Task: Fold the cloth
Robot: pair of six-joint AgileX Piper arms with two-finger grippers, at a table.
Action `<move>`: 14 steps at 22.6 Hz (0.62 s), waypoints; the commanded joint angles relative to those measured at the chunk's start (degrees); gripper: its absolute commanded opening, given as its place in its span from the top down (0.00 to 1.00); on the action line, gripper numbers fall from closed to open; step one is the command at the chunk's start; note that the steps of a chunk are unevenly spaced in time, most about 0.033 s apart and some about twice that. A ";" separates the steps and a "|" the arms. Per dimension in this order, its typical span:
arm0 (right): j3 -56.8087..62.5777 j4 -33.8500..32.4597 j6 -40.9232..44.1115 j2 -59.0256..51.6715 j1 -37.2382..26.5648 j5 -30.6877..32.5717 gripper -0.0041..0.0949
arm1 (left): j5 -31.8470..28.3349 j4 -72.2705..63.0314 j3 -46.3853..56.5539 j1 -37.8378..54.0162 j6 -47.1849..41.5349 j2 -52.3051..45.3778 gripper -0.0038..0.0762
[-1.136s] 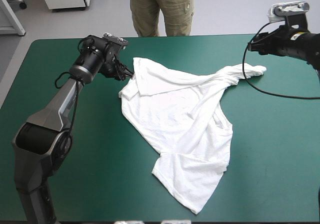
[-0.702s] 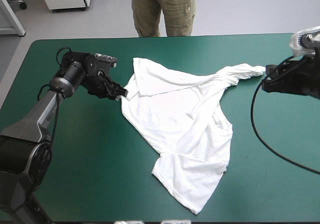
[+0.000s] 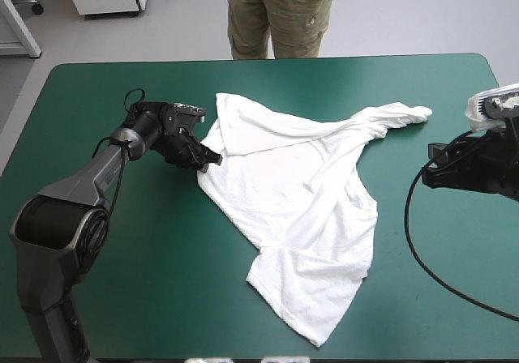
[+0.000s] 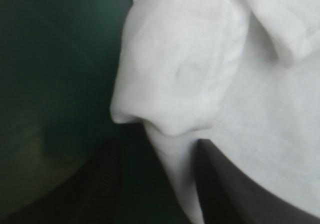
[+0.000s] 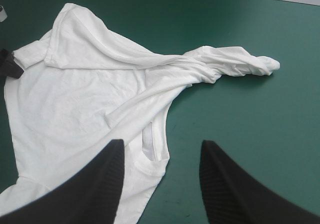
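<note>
**High view.**
- Item: T-shirt (image 3: 300, 193), white, lying mid-frame on the teal-green cover (image 3: 97, 298). The body is roughly spread, and one sleeve is twisted into a rope toward the upper right.
- Item: left gripper (image 3: 212, 159), at the shirt's left corner, centre-left of frame. Its arm reaches in low from the lower left, wrist bent toward the cloth.
- Item: right gripper (image 3: 428, 174), at the right edge of frame, well apart from the shirt and carrying nothing.

**Left wrist view.**
- The fingers stand apart. A tongue of the T-shirt (image 4: 200, 74) hem lies between them, not yet pinched.
- Step in hand, as I judge it: taking this corner.
- You do it well by easing forward until the hem sits deep between the fingers. Then close low to the cover, so no slack bunches underneath.

**Right wrist view.**
- The fingers are spread wide with nothing between them.
- The T-shirt (image 5: 90, 99) lies ahead of the gripper, with the twisted sleeve farther ahead.
- You would likely send this arm to the right side of the shirt body, so that both ends lift together.
</note>
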 commanded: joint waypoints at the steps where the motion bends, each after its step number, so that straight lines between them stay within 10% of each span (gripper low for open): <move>1: -0.46 0.49 -0.11 -0.24 -0.37 -1.03 0.51 | -3.83 -2.43 -0.57 -2.61 0.65 -0.45 0.86; 9: 20.03 -0.48 2.65 -0.87 6.42 -0.30 0.51 | -4.65 -0.75 -0.57 -3.00 0.65 -0.45 0.96; 14: 35.28 -9.64 16.04 0.66 20.96 -13.86 0.50 | -3.23 0.41 -0.57 -3.00 0.65 -0.45 0.96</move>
